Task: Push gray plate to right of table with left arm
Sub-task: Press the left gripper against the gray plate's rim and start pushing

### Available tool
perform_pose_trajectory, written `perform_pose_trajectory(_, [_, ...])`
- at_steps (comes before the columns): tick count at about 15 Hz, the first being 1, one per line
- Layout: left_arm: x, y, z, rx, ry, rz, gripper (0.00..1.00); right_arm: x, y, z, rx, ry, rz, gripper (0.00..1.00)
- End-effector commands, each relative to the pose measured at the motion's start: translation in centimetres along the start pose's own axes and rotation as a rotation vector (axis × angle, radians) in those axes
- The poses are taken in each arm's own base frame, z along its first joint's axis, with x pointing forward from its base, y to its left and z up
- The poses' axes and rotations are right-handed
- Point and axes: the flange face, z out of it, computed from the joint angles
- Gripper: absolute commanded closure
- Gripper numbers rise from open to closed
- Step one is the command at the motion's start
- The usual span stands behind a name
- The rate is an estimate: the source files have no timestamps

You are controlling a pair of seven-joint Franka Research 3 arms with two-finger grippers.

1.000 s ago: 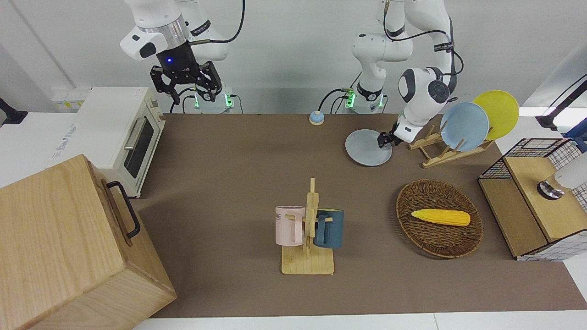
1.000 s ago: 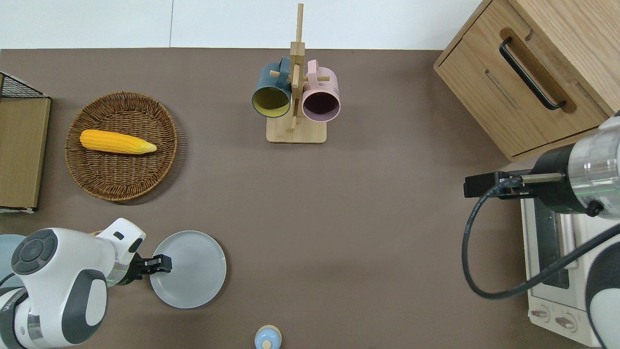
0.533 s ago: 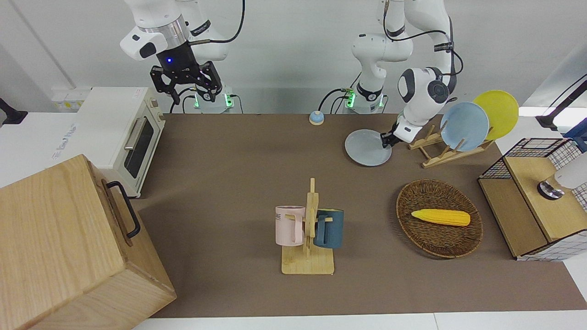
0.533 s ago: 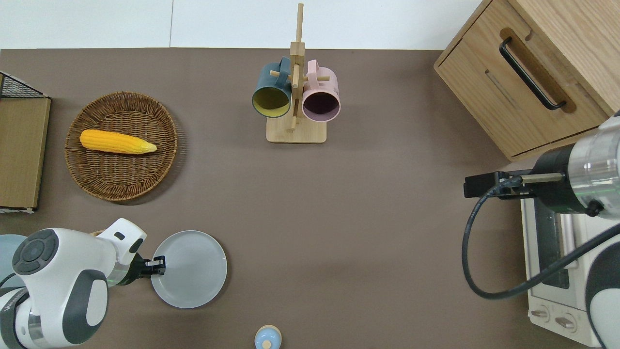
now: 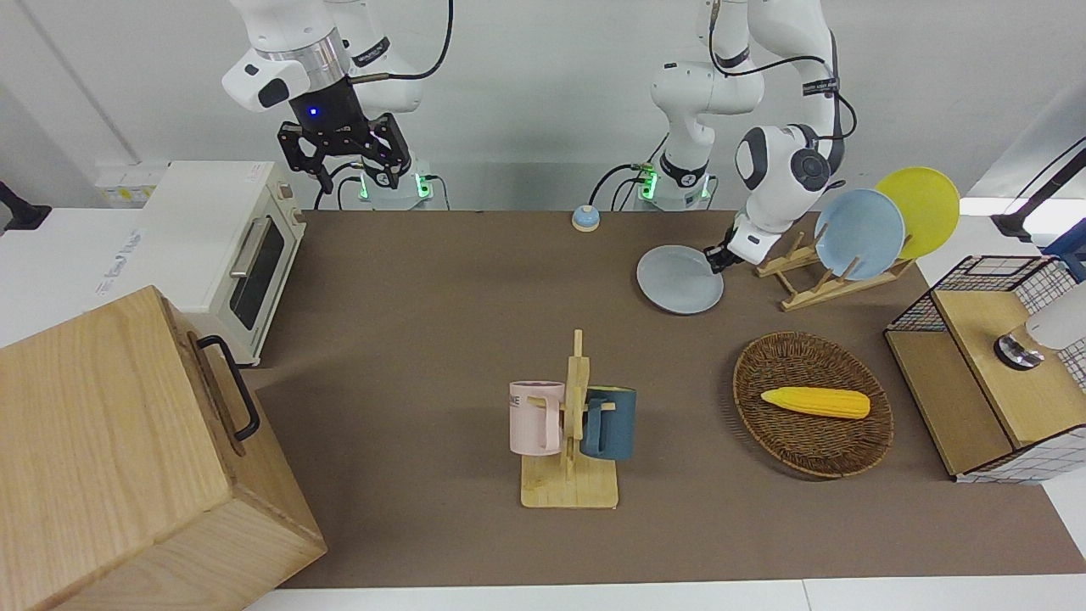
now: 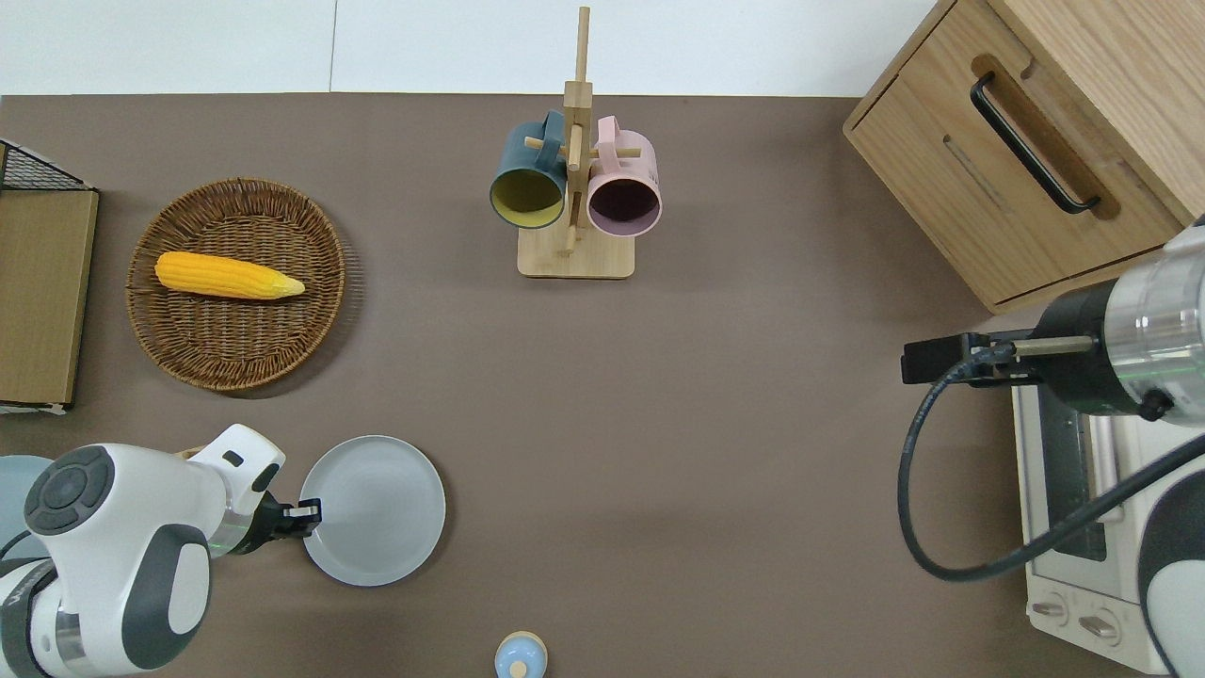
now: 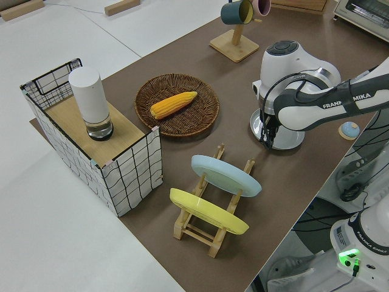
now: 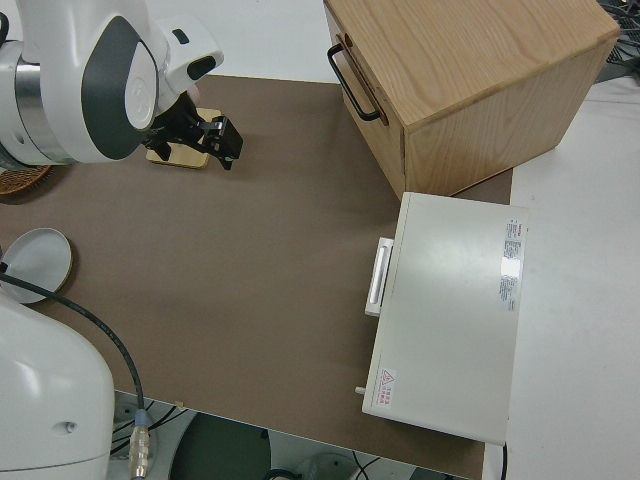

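The gray plate (image 6: 374,509) (image 5: 680,279) lies flat on the brown table (image 6: 678,452), close to the robots at the left arm's end. My left gripper (image 6: 306,514) (image 5: 711,259) is low at the plate's rim, on the edge toward the left arm's end. Its fingers look shut, with the rim held. In the left side view the arm hides most of the plate (image 7: 293,139). The right gripper (image 5: 344,161) is parked and open.
A dish rack with a sky-blue plate (image 5: 859,233) and a yellow plate (image 5: 920,208) stands beside the left arm. A basket (image 6: 235,367) holds corn (image 6: 228,276). A mug tree (image 6: 574,188), a small bell (image 6: 520,656), a toaster oven (image 5: 225,246) and a wooden cabinet (image 5: 127,458) stand elsewhere.
The left gripper closed its fingers at the plate's rim. The plate slid slightly toward the right arm's end and a little farther from the robots.
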Motion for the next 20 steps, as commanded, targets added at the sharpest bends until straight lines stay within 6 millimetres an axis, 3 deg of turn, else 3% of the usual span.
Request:
perform_pose_trajectory(1, [-0.2,0.5,0.7,-0.004,0.013,0.009,1.00,0.1,0.0,-0.3,0.018,0.000,0.003,0.005])
perform_pose_trajectory(10, [-0.9,4.9,1.0,0.002,0.026,0.029,1.00,0.1,0.0,-0.3,0.018,0.000,0.004,0.005])
perform_pose_trajectory(20, [-2.9,12.4,1.6,-0.035,0.056,0.003,1.00,0.1,0.0,-0.3,0.018,0.000,0.003,0.005])
